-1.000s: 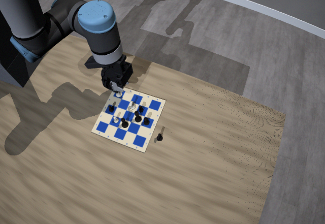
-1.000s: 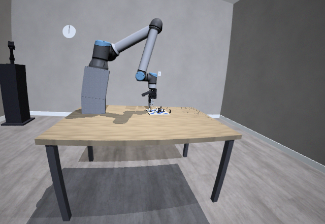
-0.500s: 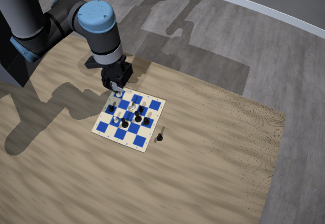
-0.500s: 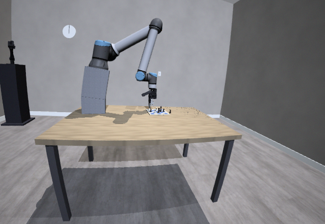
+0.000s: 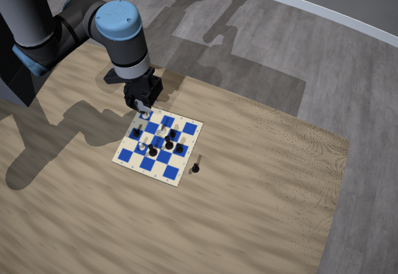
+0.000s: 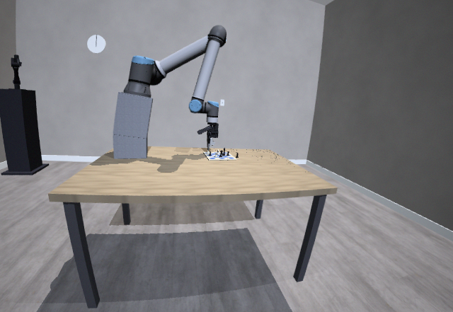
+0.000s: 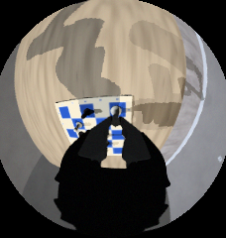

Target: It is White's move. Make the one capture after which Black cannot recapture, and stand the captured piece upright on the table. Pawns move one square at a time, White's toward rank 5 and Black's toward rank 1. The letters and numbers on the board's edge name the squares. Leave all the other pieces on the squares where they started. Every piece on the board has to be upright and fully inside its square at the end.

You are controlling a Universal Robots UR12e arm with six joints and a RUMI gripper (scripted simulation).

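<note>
A small blue-and-cream chessboard (image 5: 158,148) lies on the wooden table. My gripper (image 5: 143,107) stands over the board's far left corner square and is shut on a white piece (image 5: 145,114) that stands on that blue corner square. In the wrist view the same piece (image 7: 114,113) shows between my dark fingertips. Two more white pieces (image 5: 162,130) (image 5: 141,145) and several black pieces (image 5: 168,143) stand on the board. One black piece (image 5: 195,167) stands upright on the table just off the board's right edge.
The board shows small and far away in the exterior view (image 6: 219,155), under the arm. The robot's grey base (image 6: 132,126) stands on the table's far left. Arm shadows fall across the table left of the board.
</note>
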